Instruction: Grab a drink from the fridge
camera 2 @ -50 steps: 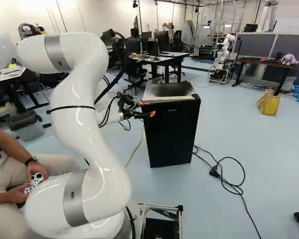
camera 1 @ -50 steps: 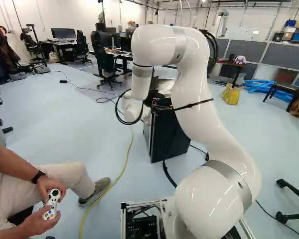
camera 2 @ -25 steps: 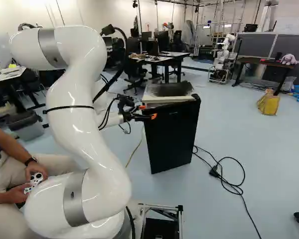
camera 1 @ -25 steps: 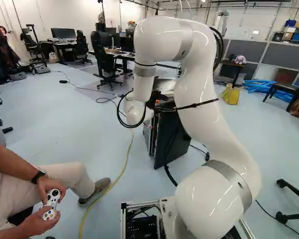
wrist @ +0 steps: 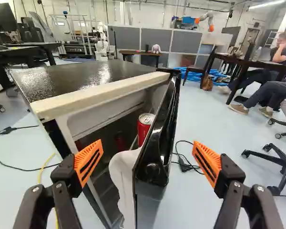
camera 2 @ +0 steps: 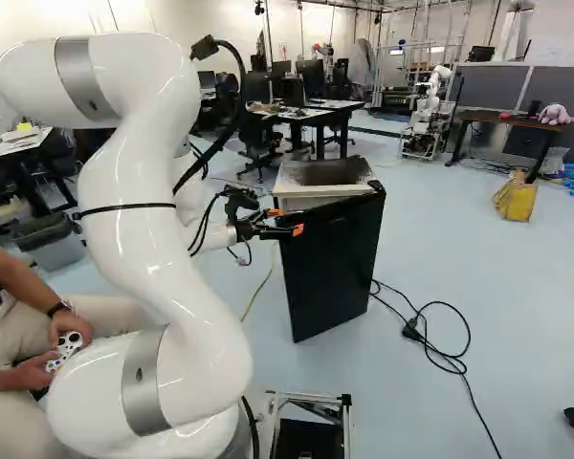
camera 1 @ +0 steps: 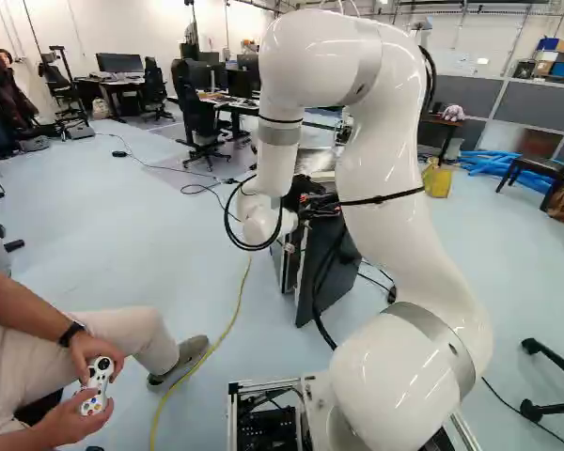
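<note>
In the right base view my gripper [camera 2: 287,221] is at the upper free edge of the black fridge door [camera 2: 330,268]. The door stands ajar from the fridge [camera 2: 320,180]. In the wrist view the gripper [wrist: 148,145] is open, its orange pads wide apart, one on the inner side of the door's edge and one on the outer; neither visibly pinches it. A red drink can [wrist: 145,127] stands upright just inside the door, beyond the fingers. Deeper in the fridge, a second red item [wrist: 119,141] shows dimly. The rest of the interior is hidden.
A black cable [camera 2: 445,354] lies on the floor right of the fridge, a yellow one [camera 1: 227,329] to its left. A seated person [camera 1: 85,348] holds a controller at the left. Another robot [camera 2: 427,115] stands far back. An office chair [wrist: 279,164] shows beyond the outer finger.
The fridge door has swung further open, from nearly closed to ajar. My arm has drawn back towards the base, the gripper moving along with the door's edge. The base has not moved.
</note>
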You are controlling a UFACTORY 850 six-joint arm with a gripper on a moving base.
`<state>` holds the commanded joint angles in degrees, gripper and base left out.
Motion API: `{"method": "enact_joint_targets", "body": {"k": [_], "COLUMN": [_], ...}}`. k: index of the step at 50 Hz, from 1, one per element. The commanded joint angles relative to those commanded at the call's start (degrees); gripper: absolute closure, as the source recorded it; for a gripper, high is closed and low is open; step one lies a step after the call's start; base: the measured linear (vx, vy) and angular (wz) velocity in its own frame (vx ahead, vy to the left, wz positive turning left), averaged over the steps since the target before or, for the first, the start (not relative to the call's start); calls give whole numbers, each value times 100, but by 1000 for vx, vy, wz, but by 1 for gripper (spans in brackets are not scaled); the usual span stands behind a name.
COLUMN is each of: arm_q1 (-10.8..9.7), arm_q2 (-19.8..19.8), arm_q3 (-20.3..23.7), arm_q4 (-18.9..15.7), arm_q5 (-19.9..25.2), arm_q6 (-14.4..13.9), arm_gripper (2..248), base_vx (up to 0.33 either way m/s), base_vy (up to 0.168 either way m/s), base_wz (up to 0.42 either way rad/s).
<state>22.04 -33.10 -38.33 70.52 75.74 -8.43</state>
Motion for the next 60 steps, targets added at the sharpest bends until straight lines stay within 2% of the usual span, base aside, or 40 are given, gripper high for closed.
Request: {"method": "enact_joint_targets", "body": {"k": [36, 60], "arm_q1": [81, -38], "arm_q2": [613, 981], "arm_q3": [1079, 1738], "arm_q4": [168, 411], "arm_q5": [39, 123], "arm_q6": [0, 0], "arm_gripper": [3, 3], "base_vx": [0, 0], "base_vy": [0, 0], "base_wz": [0, 0]}}
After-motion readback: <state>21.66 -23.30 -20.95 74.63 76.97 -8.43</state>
